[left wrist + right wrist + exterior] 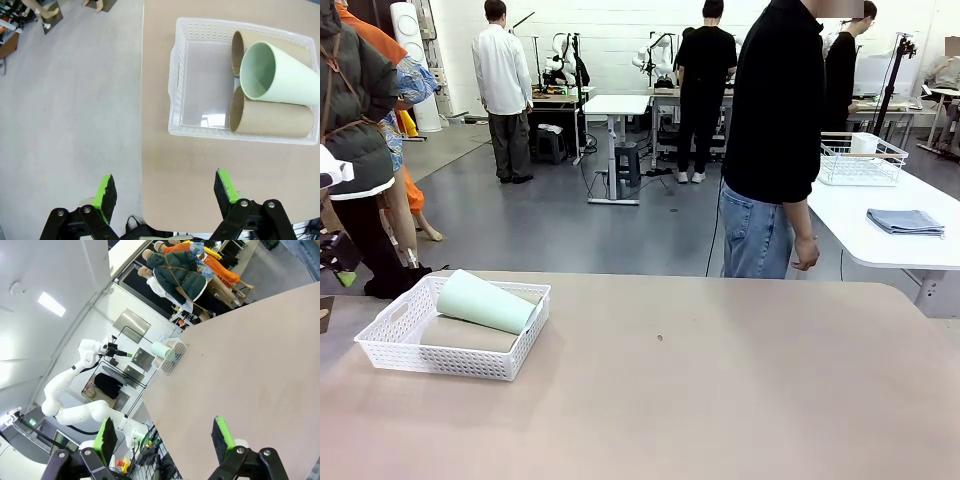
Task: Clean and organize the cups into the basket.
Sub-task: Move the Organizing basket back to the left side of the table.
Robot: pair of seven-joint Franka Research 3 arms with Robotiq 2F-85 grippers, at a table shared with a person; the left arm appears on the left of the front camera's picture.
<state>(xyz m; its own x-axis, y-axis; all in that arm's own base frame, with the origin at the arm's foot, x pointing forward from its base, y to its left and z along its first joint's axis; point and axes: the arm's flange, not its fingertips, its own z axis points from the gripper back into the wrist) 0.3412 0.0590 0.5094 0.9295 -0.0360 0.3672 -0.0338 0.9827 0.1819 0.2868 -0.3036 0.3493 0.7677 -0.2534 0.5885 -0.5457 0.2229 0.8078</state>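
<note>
Basket (pixel 380 345) at table (pixel 720 400) edge (left).

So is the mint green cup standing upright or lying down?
Lying down: the mint green cup rests on its side across two tan cups in the basket.

In the front view's lower left, the mint cup (pixel 485 301) hides most of the tan cups (pixel 468 334) beneath it; at the left wrist view's right edge the basket (pixel 176 75) is cut off; the person's (pixel 775 140) head leaves the front view's top edge.
</note>
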